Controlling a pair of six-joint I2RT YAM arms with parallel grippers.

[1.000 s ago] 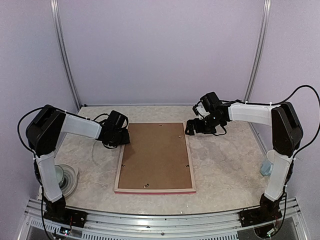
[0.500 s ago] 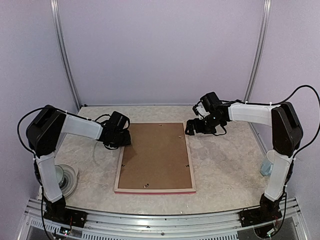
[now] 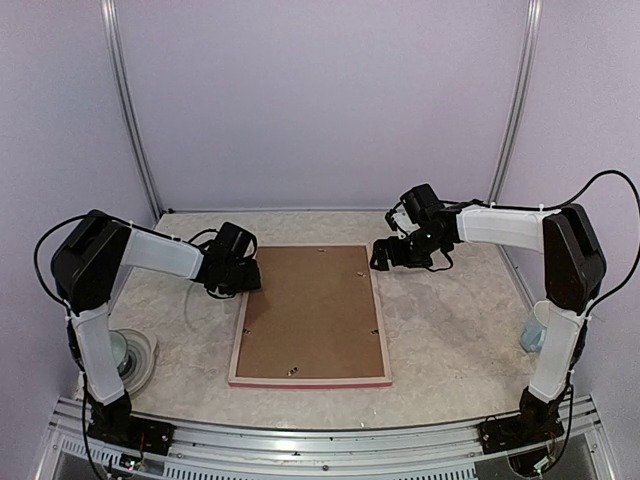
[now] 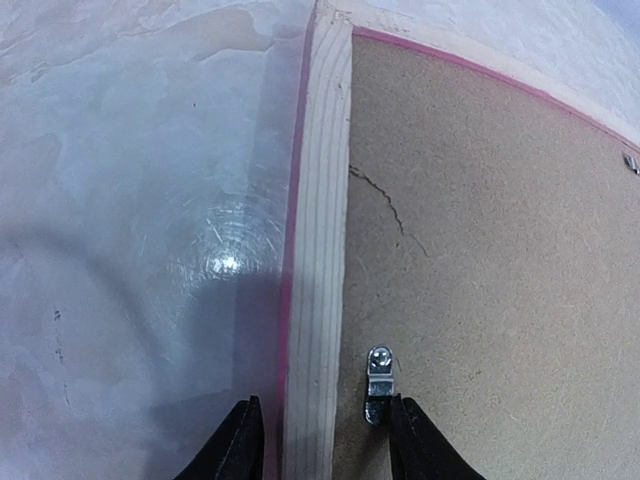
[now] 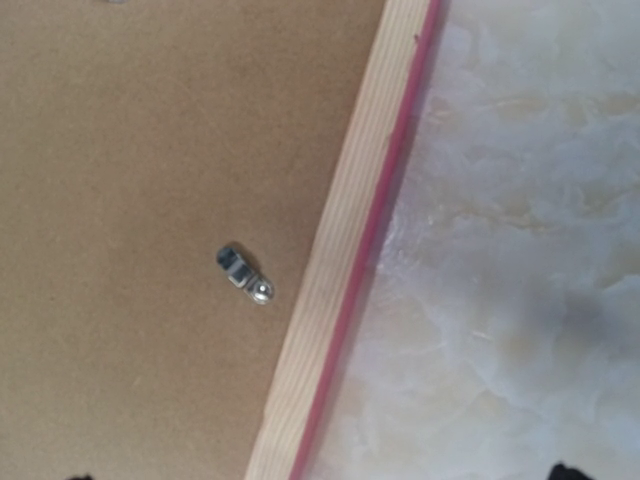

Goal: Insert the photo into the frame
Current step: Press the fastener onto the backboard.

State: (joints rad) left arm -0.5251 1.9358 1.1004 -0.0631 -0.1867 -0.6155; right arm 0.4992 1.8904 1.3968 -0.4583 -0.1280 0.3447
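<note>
The frame (image 3: pixel 310 381) lies face down on the table, pale wood back up, with pink-red moulding at its edges. A brown backing board (image 3: pixel 312 310) fills it, so the photo is hidden. My left gripper (image 3: pixel 243 275) is open at the frame's far left rail. In the left wrist view its fingers (image 4: pixel 240 445) straddle the rail (image 4: pixel 320 250), with a metal clip (image 4: pixel 378 372) beside the inner finger. My right gripper (image 3: pixel 383 256) is open over the far right rail (image 5: pixel 345 250), above another clip (image 5: pixel 245 275). It holds nothing.
A round pale dish (image 3: pixel 135 355) sits near the left arm's base. A light blue cup (image 3: pixel 535 325) stands by the right arm's base. The marbled tabletop (image 3: pixel 450 340) surrounds the frame, and purple walls close in the back and sides.
The left gripper has shifted very slightly towards the frame's left rail. The right arm and the frame have not moved.
</note>
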